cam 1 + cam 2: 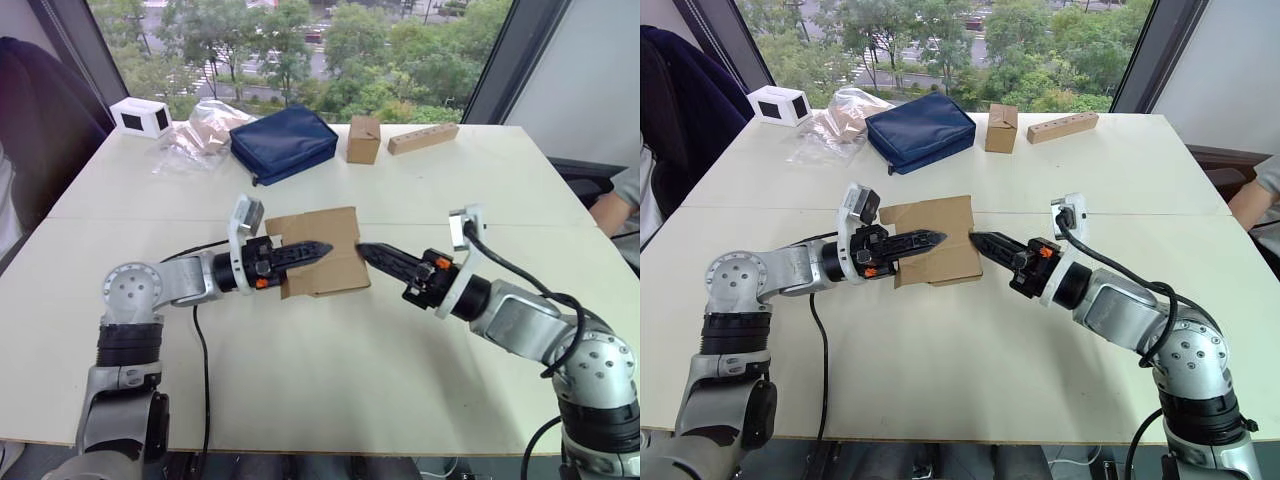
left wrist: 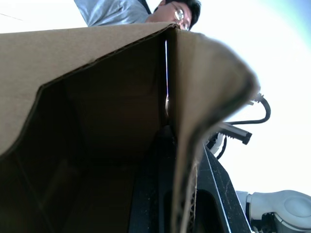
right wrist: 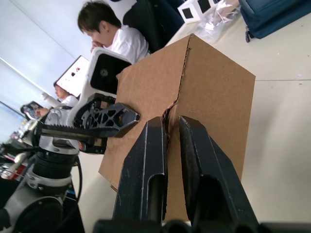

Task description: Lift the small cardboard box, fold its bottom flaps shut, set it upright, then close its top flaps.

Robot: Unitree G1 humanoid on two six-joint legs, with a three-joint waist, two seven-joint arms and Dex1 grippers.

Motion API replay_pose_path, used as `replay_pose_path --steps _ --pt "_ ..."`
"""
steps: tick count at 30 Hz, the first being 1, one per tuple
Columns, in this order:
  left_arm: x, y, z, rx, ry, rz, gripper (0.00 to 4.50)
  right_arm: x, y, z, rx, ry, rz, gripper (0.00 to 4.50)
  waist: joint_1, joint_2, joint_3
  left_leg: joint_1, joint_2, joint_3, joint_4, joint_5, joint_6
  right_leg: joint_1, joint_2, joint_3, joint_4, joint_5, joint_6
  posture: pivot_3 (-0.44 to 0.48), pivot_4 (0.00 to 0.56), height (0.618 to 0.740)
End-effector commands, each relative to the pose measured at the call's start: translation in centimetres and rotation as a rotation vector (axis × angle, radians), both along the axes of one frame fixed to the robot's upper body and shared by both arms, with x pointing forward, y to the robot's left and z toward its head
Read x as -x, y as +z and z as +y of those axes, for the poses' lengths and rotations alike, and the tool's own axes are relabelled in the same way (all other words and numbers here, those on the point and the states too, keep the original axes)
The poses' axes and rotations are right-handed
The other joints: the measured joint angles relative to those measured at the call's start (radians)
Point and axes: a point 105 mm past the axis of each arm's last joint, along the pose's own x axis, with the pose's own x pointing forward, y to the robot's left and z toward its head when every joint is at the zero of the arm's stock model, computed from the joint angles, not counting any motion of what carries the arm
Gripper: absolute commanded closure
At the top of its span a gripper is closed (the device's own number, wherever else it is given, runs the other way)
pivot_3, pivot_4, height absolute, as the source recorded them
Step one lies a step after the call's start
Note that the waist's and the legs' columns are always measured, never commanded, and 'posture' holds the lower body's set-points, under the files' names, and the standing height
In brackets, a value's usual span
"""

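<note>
The small cardboard box (image 1: 335, 268) is plain brown and hangs over the middle of the white table (image 1: 300, 380), between my two arms. My left gripper (image 1: 322, 247) reaches in from the left. It is shut on one of the box's cardboard walls (image 2: 97, 97), with a black finger on each side. My right gripper (image 1: 362, 250) comes from the right and meets the box's right edge. In the right wrist view its fingers (image 3: 146, 160) stand almost together, with their tips at an edge of the box (image 3: 218, 97). The box is held up clear of the table.
Along the table's far edge lie a white device (image 1: 140, 117), a clear plastic bag (image 1: 200, 135), a navy pouch (image 1: 283, 142), a smaller taped brown box (image 1: 363, 138) and a long tan block (image 1: 423, 137). A person's arm (image 1: 612, 210) shows at the right edge.
</note>
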Motion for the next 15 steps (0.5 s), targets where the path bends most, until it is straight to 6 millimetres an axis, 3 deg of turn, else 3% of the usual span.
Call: replay_pose_path --steps 1,13,15 --pt "0.4 1.3 -0.1 0.029 -0.017 -0.055 4.50 0.0 0.8 -1.0 -0.077 -0.017 -0.001 4.03 0.001 0.000 0.000 0.000 0.000 0.000 0.000 0.000 0.000 0.000 0.000 0.000 0.000 0.000 0.000 0.000 0.150 0.740" --pt "0.3 1.4 0.0 0.029 -0.009 -0.059 4.50 -0.5 0.2 -2.2 -0.108 -0.064 0.028 4.03 0.000 0.000 0.000 0.000 0.000 0.000 0.000 0.000 0.000 0.000 0.000 0.000 0.000 0.000 0.000 0.000 0.150 0.740" --pt "0.3 1.4 0.0 0.031 -0.007 -0.060 4.50 -0.6 -0.1 -2.2 -0.087 -0.070 0.029 4.28 0.000 0.000 0.000 0.000 0.000 0.000 0.000 0.000 0.000 0.000 0.001 0.000 0.000 0.000 0.000 0.000 0.150 0.740"
